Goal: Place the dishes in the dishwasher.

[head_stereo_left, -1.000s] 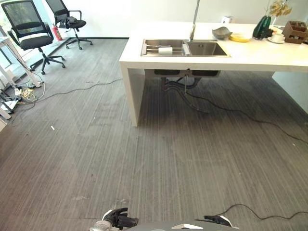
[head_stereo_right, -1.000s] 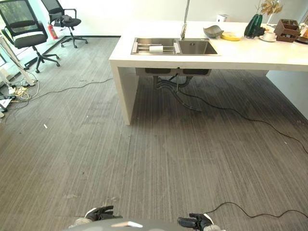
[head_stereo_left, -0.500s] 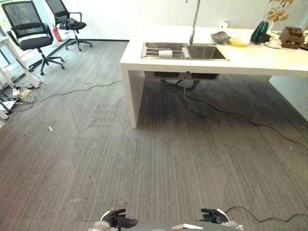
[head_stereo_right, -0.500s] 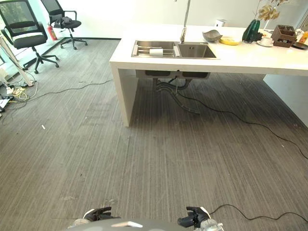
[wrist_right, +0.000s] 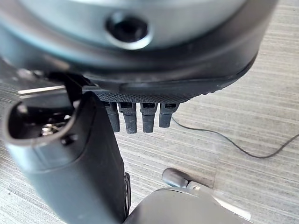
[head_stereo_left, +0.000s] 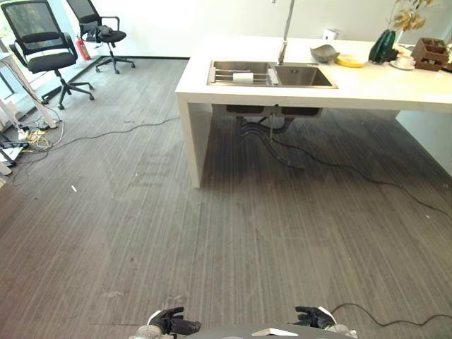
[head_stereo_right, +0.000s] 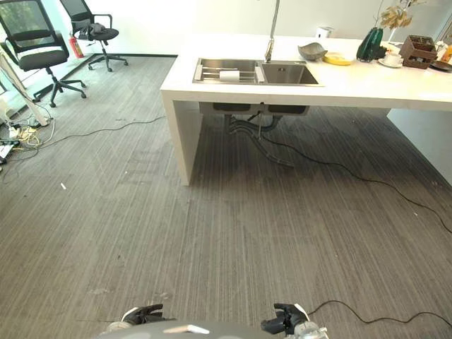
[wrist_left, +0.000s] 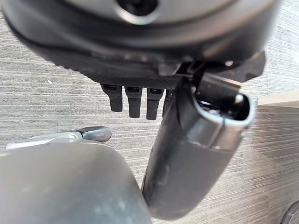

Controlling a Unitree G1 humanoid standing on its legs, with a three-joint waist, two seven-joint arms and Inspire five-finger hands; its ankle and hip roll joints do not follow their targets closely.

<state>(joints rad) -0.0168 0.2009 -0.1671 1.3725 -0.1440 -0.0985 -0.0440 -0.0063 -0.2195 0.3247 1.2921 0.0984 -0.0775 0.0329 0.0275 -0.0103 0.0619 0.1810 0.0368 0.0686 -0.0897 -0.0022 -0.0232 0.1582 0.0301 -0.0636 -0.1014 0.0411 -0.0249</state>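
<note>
Walking toward the desk (head_stereo_left: 367, 88) at one o'clock suits; left hand (wrist_left: 135, 100) and right hand (wrist_right: 140, 116) hang spread, empty.

The floor (head_stereo_left: 141, 233) is grey carpet with fine darker stripes running away from me. The counter (head_stereo_left: 395, 85) is plain cream-white, and the sink (head_stereo_left: 272, 73) set in it is dull steel-grey. On the counter sit a grey bowl (head_stereo_left: 324, 51), a yellow plate (head_stereo_left: 350, 61), a dark green vase (head_stereo_left: 385, 44) and a brown wooden box (head_stereo_left: 431, 51). 2 office chairs (head_stereo_left: 46, 53) are black, with a red extinguisher (head_stereo_left: 83, 49) between them.
</note>
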